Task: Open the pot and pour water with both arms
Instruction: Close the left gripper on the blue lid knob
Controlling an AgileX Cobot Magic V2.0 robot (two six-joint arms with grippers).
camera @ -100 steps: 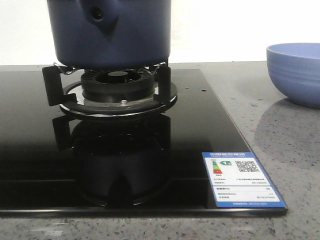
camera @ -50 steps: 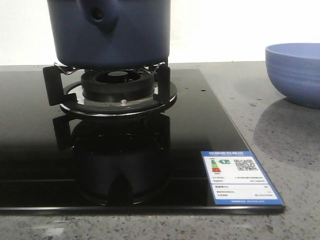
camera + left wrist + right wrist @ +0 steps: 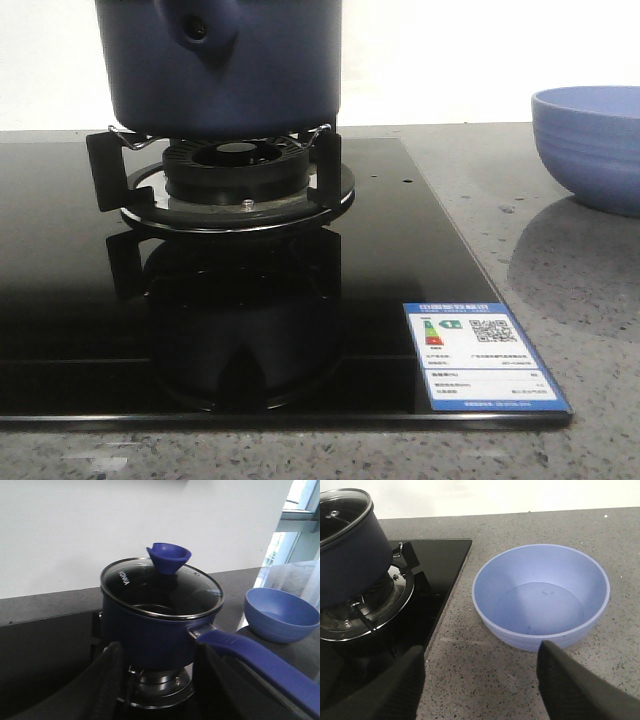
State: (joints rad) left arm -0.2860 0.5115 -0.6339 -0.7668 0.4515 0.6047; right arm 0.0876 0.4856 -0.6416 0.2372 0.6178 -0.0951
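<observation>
Pot sits on the burner stand of the black glass cooktop, toward the counter's far left part, glass lid on, blue knob upright at the lid centre. Long blue handle sticks out toward the front; front view shows a stub handle with a round hole facing the camera.

Left gripper: fingers spread wide, pot body framed between them in the left wrist view. Fingers sit low, near the pot base and burner, apart from the lid and knob. Can't tell whether they touch the wall; holding nothing.

Right gripper: fingers spread wide, empty, over bare speckled counter. Light-blue bowl lies just beyond the fingertips, near one finger, not touching as far as I can see. Pot is off to the side of this gripper, well apart from its fingers.

Bowl stands on the grey counter beside the cooktop's right edge, upright, looks empty. Energy label sticker on the cooktop's near right corner. Neither gripper shows in the front view.
</observation>
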